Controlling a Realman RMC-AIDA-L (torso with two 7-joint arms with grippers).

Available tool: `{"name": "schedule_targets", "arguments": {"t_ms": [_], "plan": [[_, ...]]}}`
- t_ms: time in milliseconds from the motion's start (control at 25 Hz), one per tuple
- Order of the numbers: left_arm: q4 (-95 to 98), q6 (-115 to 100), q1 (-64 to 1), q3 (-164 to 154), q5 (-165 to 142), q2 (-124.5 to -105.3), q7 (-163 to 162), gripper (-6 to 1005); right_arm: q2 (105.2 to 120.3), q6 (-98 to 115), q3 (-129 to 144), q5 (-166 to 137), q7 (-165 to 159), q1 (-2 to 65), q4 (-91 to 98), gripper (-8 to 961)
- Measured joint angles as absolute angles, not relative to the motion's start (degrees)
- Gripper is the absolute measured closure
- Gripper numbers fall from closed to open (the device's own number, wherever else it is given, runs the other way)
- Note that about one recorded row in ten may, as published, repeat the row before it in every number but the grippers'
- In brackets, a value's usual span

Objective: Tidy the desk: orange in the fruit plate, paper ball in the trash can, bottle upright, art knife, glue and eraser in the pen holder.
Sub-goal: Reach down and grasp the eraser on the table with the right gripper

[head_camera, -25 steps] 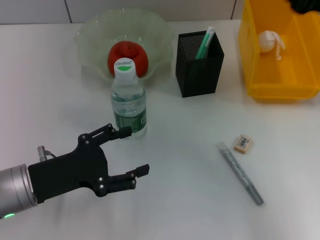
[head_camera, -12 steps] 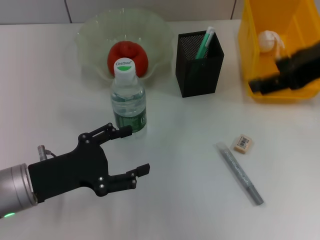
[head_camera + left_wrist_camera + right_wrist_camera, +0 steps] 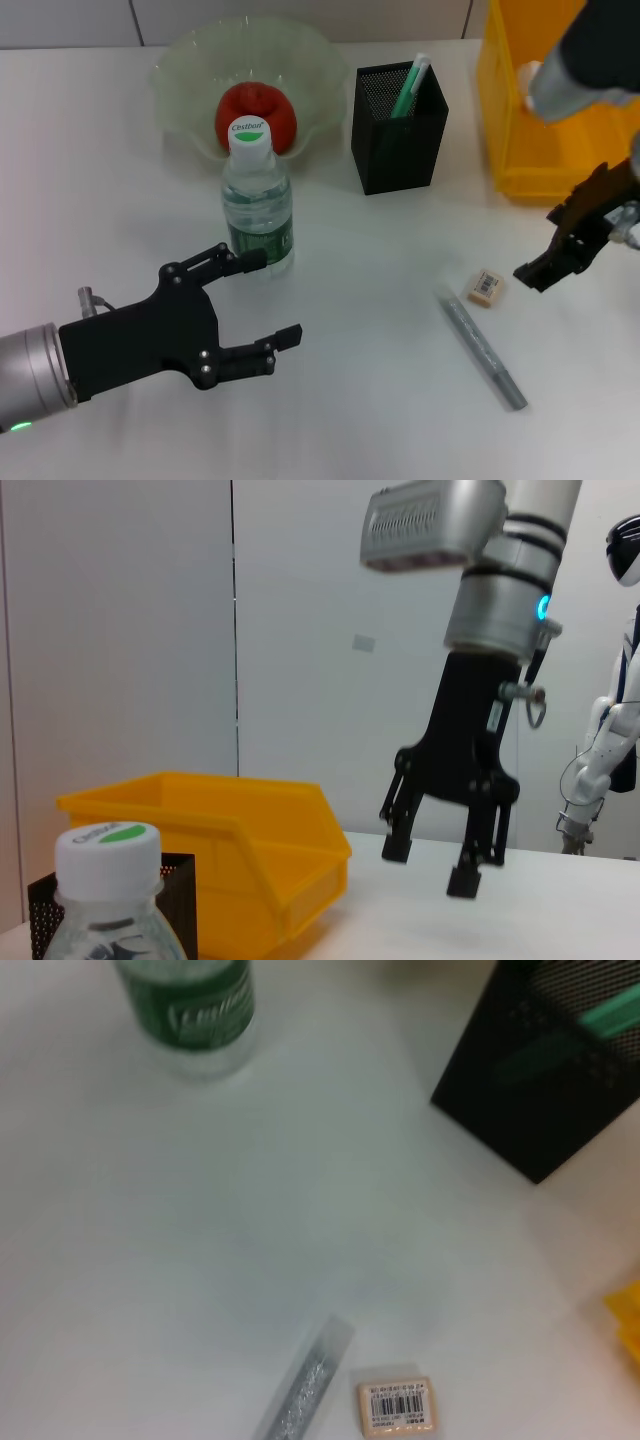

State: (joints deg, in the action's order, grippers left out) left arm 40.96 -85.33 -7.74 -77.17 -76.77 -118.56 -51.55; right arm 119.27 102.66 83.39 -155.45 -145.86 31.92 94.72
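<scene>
The bottle (image 3: 257,200) stands upright on the desk (image 3: 380,400), just in front of the fruit plate (image 3: 180,70), which holds the orange (image 3: 255,115). The art knife (image 3: 410,88) stands in the pen holder (image 3: 398,140). The eraser (image 3: 486,287) and the glue (image 3: 482,347) lie side by side on the desk. My right gripper (image 3: 545,245) hangs open and empty just right of the eraser, also seen in the left wrist view (image 3: 430,865). My left gripper (image 3: 272,298) is open below the bottle. The right arm partly hides the paper ball in the trash can (image 3: 560,170).
The right wrist view looks down on the eraser (image 3: 398,1405), the glue (image 3: 300,1400), the pen holder (image 3: 540,1090) and the bottle (image 3: 195,1010). The yellow trash can (image 3: 230,850) stands at the far right edge of the desk.
My right gripper has come away from the trash can and down toward the desk beside the eraser. The left arm has stayed where it was.
</scene>
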Motion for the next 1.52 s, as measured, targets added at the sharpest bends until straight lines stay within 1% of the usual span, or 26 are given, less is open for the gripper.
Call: {"name": "schedule_targets", "arguments": {"t_ms": [240,720,1400,1520], "plan": [[41.0,-85.3,-7.7,-77.2,-76.8,-118.57,-51.8,139,119.38,98.4,85.4,-156.6,-144.9,35.2,84.5,166],[41.0,-85.3,-7.7,-77.2,-77.0,-118.56,-51.8,139,119.62,91.2,90.1,-156.5,-147.9,38.5,73.7,177],[41.0,-85.3,-7.4,-77.2,-77.0,-118.57,-51.4,139,119.72,87.5,92.3,-155.6,-150.5,40.5,68.7,193],[41.0,-85.3,-7.4,-77.2,-77.0,-118.56,-51.4,139,119.71,87.1,92.9,-155.6,-150.8,40.6,68.2,320]]}}
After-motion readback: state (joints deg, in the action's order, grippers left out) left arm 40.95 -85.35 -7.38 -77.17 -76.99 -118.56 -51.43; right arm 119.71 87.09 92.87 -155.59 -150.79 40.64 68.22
